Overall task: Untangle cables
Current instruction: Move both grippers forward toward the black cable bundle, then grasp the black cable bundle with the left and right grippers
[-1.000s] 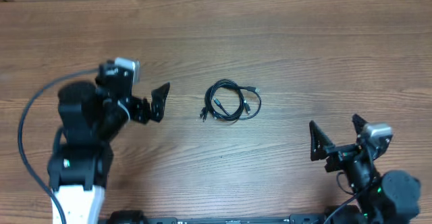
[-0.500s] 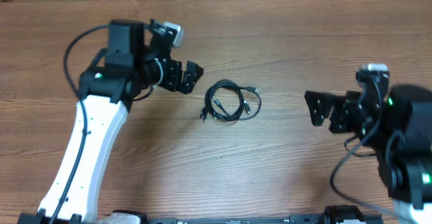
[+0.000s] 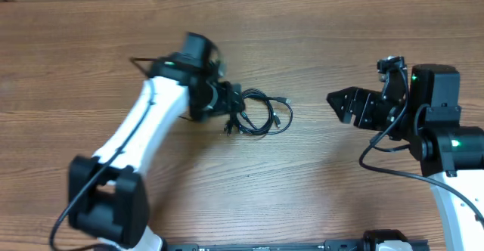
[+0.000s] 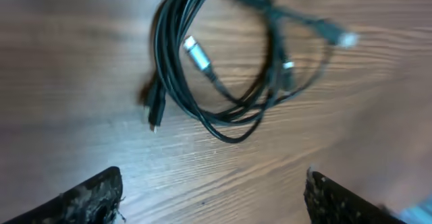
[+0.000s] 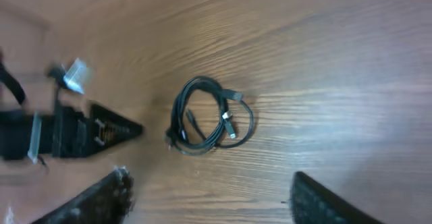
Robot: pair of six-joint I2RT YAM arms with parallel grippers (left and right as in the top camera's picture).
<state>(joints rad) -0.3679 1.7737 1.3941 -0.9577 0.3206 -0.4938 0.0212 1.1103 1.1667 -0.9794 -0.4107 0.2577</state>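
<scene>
Wood-grain worktop [image 3: 363,32] filling every view, with a paler strip along the far edge overhead. Near the middle, cables [image 3: 261,113]: thin black cords wound into one loose ring, flat on the wood. Closer, from the left wrist, same cables [image 4: 216,69] as several overlapping strands, one silvery plug inside the ring, a dark plug poking out at left, a pale plug end out at upper right, blurred. Overhead, left gripper [image 3: 229,103] right at the ring's left edge; cannot tell whether touching. From its own wrist, left gripper [image 4: 216,197] with jaws wide apart, tips in the bottom corners, nothing between them but bare wood. Right gripper [image 3: 340,103] well apart from the ring, on its right side, pointing toward it. From the right wrist, right gripper [image 5: 209,197] with jaws likewise apart and empty, cables [image 5: 209,114] centred ahead, left gripper [image 5: 88,133] dark and blurred just beside them.
</scene>
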